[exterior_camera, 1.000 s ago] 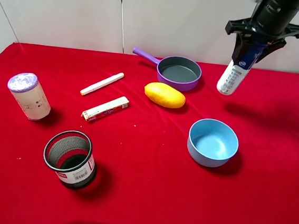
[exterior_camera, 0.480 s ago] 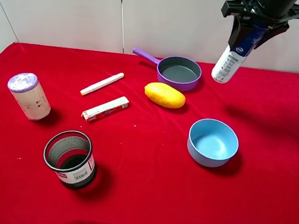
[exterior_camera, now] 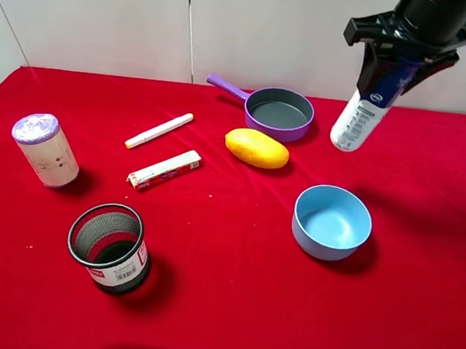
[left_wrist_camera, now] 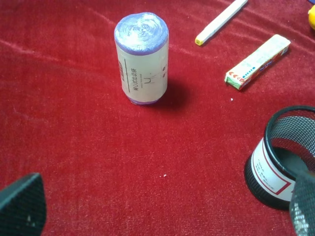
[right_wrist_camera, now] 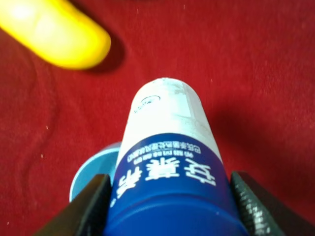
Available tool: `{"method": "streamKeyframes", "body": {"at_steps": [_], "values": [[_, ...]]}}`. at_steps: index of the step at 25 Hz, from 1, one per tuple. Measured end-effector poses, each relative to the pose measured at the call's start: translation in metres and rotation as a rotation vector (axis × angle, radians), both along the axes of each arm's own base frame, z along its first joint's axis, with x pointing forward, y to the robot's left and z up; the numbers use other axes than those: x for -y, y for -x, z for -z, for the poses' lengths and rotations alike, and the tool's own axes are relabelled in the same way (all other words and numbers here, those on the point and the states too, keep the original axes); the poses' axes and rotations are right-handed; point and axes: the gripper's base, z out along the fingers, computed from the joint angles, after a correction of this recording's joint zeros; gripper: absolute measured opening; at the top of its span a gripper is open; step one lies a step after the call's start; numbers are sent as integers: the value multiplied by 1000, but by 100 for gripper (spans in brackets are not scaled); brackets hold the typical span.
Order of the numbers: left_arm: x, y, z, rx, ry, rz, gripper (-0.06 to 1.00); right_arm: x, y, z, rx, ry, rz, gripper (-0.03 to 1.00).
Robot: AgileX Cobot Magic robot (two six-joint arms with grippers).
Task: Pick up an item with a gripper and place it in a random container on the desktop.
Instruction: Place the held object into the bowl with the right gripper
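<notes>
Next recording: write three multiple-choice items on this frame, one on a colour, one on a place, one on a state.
1. The pan is: A) purple B) green C) orange
2. The white bottle is: A) lying on the red cloth B) held in the air by the right tool C) standing in the pan
3. The left tool is: A) open and empty B) shut on the bottle C) shut on the pan's handle

1 A: its rim and handle are purple.
2 B: it hangs tilted, clamped at its cap end, clear of the cloth.
3 A: the left wrist view shows it spread wide over bare cloth.
</notes>
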Motion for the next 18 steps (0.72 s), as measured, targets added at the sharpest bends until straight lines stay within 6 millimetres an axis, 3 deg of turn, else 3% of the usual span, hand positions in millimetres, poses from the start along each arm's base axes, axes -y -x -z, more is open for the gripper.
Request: {"method": "streamKeyframes", "body": {"at_steps": [8,18], "values": [[0,0,0,0,0,0,99,7,30,0,-37,-30,9,38],[0,0,0,0,0,0,99,11,51,32,-169,-29,26,38]]}}
